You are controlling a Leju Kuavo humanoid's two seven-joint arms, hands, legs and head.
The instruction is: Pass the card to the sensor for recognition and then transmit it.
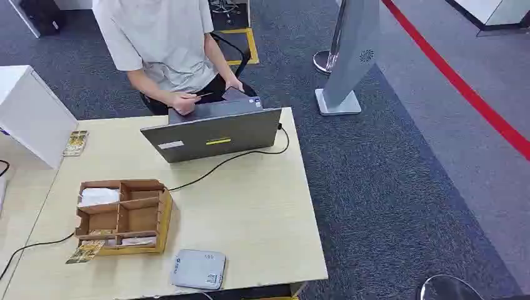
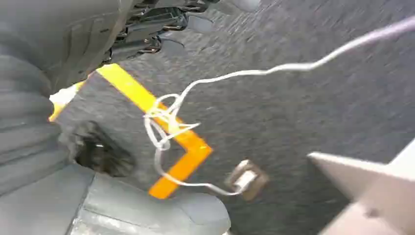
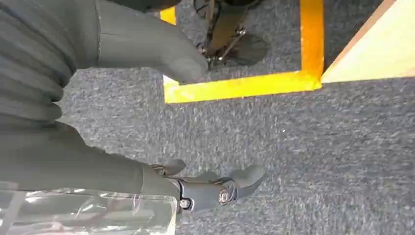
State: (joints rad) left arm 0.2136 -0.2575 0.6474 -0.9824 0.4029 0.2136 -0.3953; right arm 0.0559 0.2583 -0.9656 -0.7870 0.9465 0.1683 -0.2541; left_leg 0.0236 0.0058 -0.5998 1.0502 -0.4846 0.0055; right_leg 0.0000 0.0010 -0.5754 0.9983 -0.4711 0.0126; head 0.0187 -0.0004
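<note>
**A:** What's on your head view, from the left?

**B:** I see a white box [image 1: 28, 112] at the table's [image 1: 262, 212] left edge, with a patterned card [image 1: 75, 142] lying flat just beside it. Nearer me sits a wooden organiser [image 1: 124, 215], with white paper in its far-left compartment. A second patterned card [image 1: 85, 251] lies against its near-left corner, partly over the edge.

**A:** And the sensor?

**B:** The grey reader [image 1: 198, 269] lies flat at the near edge of the table, to the right of the organiser and apart from both cards. Beyond it a laptop [image 1: 212, 132] stands with its lid's back toward me, and a black cable [image 1: 231, 157] runs from its right side across the table toward the organiser.

**A:** Anyone there?

**B:** A person [image 1: 162, 44] sits behind the laptop, and one of their hands [image 1: 184, 103] pinches a thin card [image 1: 203, 94] above the keyboard. Further right a grey stand [image 1: 350, 56] is on the carpet, then a red line [image 1: 462, 87].

**A:** Your hands?

**B:** My left hand [image 2: 58, 122] hangs over carpet, with yellow tape [image 2: 181, 147] and a white wire [image 2: 166, 122] below it. The thumb and fingers are apart and hold nothing, though that picture is blurred. My right hand [image 3: 98, 147] also hangs over carpet, spread and empty, its dark fingers [image 3: 215, 188] well away from the thumb
</note>
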